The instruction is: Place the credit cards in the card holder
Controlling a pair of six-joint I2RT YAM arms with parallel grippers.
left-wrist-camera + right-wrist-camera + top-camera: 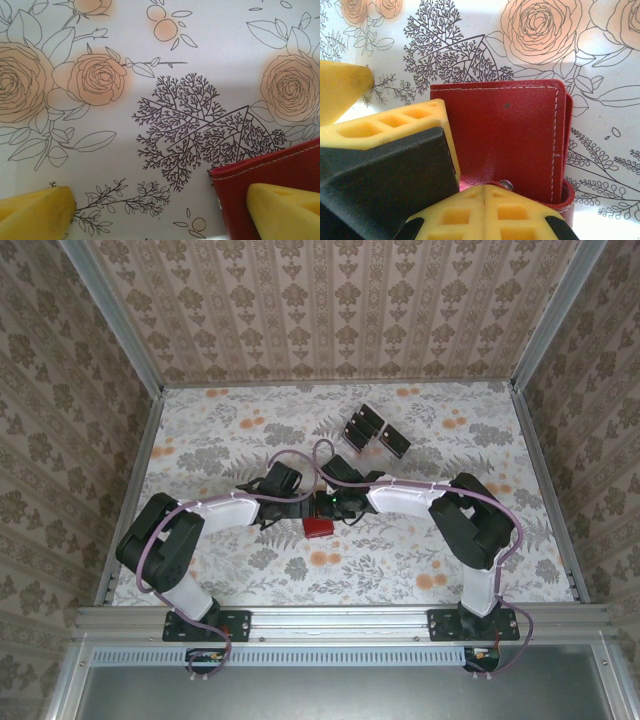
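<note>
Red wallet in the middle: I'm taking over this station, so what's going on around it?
Both grippers are at the closed red wallet. The right gripper is shut, its tips at the wallet's snap edge. The left gripper is open, with one finger over the wallet's corner. The black cards lie in a loose cluster farther back, apart from both grippers, so loading has not visibly begun.

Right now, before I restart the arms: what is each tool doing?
Left tool: open, holding nothing.
Right tool: closed at the edge of the red wallet; whether it grips it cannot be told.
</note>
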